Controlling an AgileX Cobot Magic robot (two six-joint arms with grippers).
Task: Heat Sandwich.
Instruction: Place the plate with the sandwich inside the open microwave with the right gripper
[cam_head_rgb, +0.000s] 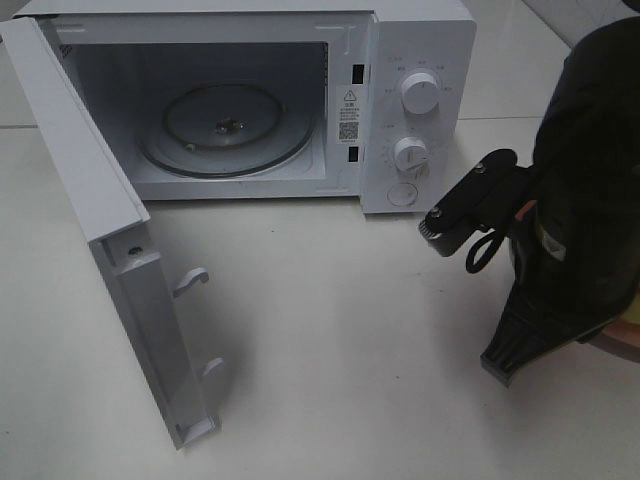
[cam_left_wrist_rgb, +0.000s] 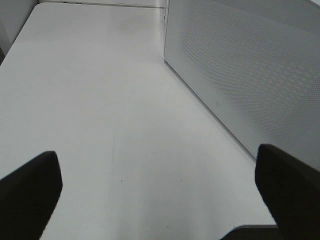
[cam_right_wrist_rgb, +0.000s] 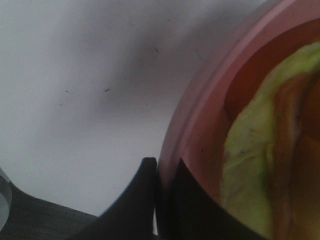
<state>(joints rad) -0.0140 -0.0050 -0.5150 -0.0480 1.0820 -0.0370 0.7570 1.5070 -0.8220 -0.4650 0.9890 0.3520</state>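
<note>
The sandwich (cam_right_wrist_rgb: 260, 165) shows in the right wrist view as pale green lettuce with reddish-brown filling, lying on a round pink plate (cam_right_wrist_rgb: 200, 120). My right gripper (cam_right_wrist_rgb: 167, 197) is shut on the plate's rim, one finger outside and one inside. In the exterior view my right arm (cam_head_rgb: 570, 220) hides the sandwich; only a sliver of the plate (cam_head_rgb: 627, 337) shows at the right edge. The white microwave (cam_head_rgb: 420, 60) stands at the back with its door (cam_head_rgb: 90, 180) swung open to the left. My left gripper (cam_left_wrist_rgb: 155, 200) is open and empty over the table beside the microwave's perforated open door (cam_left_wrist_rgb: 250, 75).
The glass turntable (cam_head_rgb: 232, 125) lies bare inside the microwave cavity. Two knobs (cam_head_rgb: 419, 92) sit on the panel at its right. The open door juts forward over the white table (cam_head_rgb: 330, 350), with its latch hooks (cam_head_rgb: 190, 282) facing inward.
</note>
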